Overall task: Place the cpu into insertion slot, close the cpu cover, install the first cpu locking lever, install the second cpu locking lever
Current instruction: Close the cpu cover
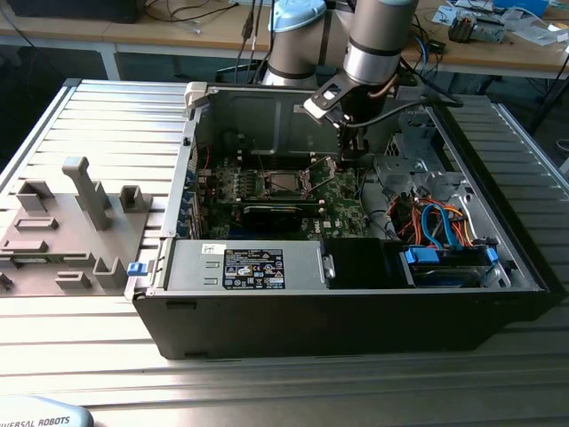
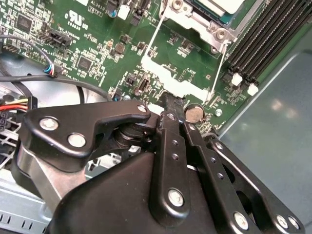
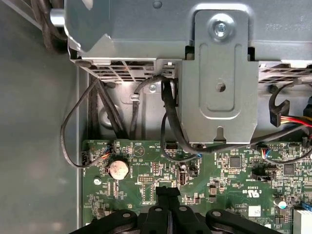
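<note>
Jaws: the gripper [image 2: 171, 100] is closed, with only a thin seam between its two black fingers in both wrist views and nothing clamped between them.
Contact: the tips are at the free edge of the cpu cover [image 2: 170, 82]; whether they press on it or stop just short is hard to tell from this angle.
Cpu cover: one silvery frame, swung open on its hinge, with the green motherboard [image 2: 97, 34] visible through its window.
Cpu: one chip [image 2: 219, 4] with a pale metal top lies in the socket at the cover's hinged end.
Arm: one arm [image 1: 378, 44] comes down from the far side into the open computer case [image 1: 356, 311], with its wrist above the board and its fingers pointing down.
Nearby: one coin cell [image 2: 195, 113] sits just beside the fingertips, and two white latches [image 2: 237, 78] end the memory slots.
Surroundings: the case lies on a slatted metal desk [image 1: 89, 116], and one grey fixture [image 1: 71, 222] stands at the exterior view's left.
</note>
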Motion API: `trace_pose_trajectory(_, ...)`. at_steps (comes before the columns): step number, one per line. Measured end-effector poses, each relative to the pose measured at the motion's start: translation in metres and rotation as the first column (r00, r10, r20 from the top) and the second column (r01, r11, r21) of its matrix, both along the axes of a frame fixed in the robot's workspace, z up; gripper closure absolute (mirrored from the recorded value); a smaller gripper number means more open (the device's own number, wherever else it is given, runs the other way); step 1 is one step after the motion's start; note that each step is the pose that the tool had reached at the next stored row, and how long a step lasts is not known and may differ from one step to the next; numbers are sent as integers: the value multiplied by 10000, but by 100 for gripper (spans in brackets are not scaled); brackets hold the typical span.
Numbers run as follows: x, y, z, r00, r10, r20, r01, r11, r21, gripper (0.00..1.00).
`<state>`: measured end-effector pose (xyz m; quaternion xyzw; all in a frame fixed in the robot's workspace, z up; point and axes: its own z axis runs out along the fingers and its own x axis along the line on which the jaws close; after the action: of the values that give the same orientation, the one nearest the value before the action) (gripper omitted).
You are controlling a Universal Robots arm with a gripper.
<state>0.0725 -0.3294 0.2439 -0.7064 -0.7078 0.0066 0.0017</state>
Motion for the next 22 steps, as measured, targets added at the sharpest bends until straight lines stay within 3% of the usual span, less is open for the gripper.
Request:
trace_pose_trajectory(9, -102, 0, 0, 10000, -1, 7, 1, 10000, 6, 89)
trace_pose_trajectory(16, -117, 1, 0, 10000, -1, 6, 1, 10000, 6, 89)
trace_pose_trajectory(22, -218, 0, 0, 10000, -1, 7, 1, 10000, 6, 89)
